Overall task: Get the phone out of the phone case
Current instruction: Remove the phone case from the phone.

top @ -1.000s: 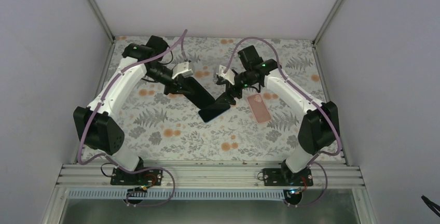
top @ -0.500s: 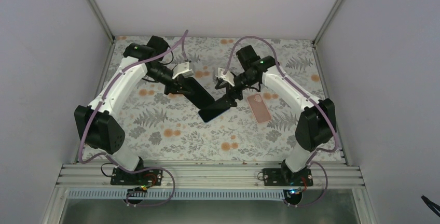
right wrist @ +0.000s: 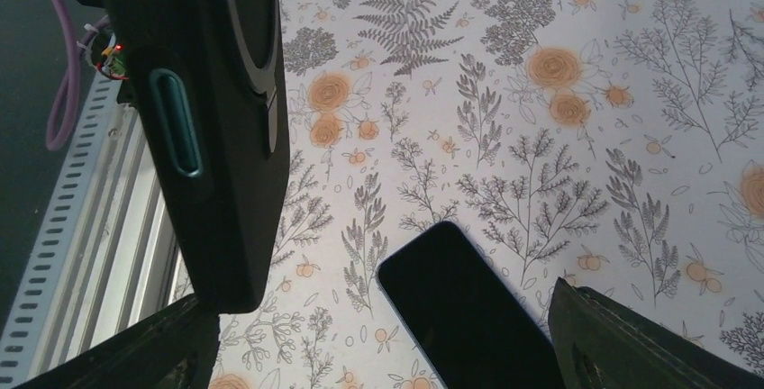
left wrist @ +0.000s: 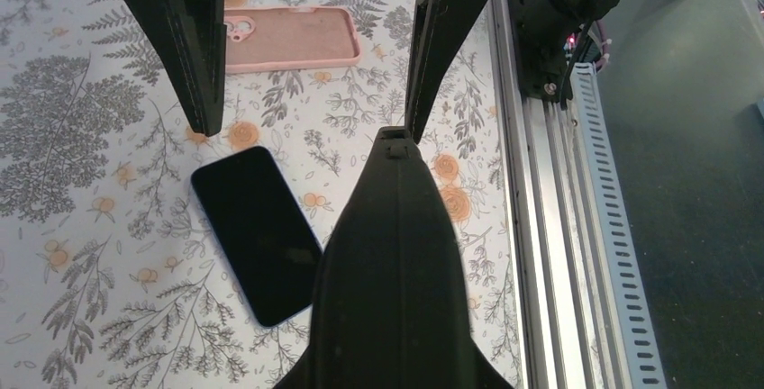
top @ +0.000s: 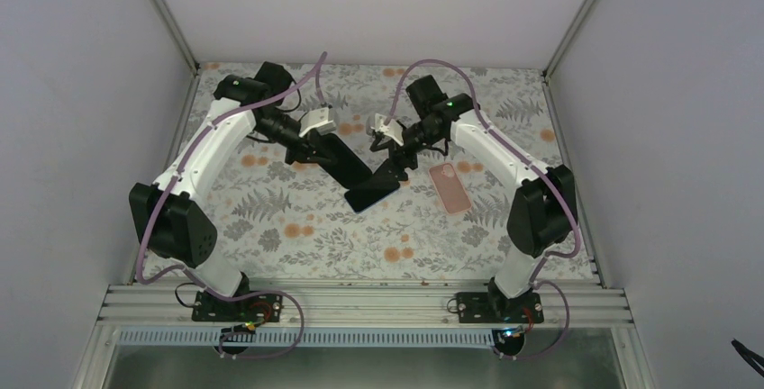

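Phone (top: 371, 194) lies bare on the counter (top: 297, 236) under the right end effector (right wrist: 378, 297), fingers spread and empty. Left end effector (left wrist: 309, 130) carries the black case (left wrist: 387, 263) (grip cannot be told); a loose hold could drop it onto the screen.

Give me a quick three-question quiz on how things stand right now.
1. True or false: the phone lies flat on the table, out of the black case.
2. Which gripper holds the black case up off the table? A. left gripper B. the other one C. neither
3. Fill in: the right gripper has its jaws ____.
Key: 1 true; 2 A; 3 open.
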{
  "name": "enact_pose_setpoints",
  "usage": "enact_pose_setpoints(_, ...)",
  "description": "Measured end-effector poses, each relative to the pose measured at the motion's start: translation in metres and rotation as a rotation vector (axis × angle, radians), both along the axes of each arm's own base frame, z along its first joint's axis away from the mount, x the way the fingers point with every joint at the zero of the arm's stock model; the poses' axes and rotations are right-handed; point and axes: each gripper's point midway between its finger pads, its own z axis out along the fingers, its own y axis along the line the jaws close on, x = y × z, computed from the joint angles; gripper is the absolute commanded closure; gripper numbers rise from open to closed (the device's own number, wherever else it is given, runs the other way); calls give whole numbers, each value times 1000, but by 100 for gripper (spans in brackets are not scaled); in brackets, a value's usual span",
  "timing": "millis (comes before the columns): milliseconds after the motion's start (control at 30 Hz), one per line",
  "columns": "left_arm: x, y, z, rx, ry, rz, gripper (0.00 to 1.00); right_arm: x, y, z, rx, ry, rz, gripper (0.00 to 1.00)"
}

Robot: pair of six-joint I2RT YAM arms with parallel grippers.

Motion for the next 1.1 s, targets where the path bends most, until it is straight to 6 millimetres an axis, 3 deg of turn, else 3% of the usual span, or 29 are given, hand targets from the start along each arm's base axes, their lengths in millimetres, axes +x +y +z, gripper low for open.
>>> enact_pose_setpoints(533, 6, 3, -8, 24, -62, 7, 98, 22, -3, -14, -48, -46, -62, 7)
enact_pose_setpoints(700, 3, 2, -9, 29, -70, -1, 98, 43, -4, -24, -81, -52, -88, 7)
enact_pose_setpoints(767, -7, -2, -6, 16, -39, -21, 98, 57, -4, -26, -89, -73, -107, 7)
enact_pose_setpoints(933, -20, -10, -3, -11, 2, -54, 98, 76, -2, -14, -77, -115, -125, 8)
enact_pose_setpoints(1100, -16, -10, -11, 2, 29, -51, 98, 69, -3, -10, -81, -134, -109, 7)
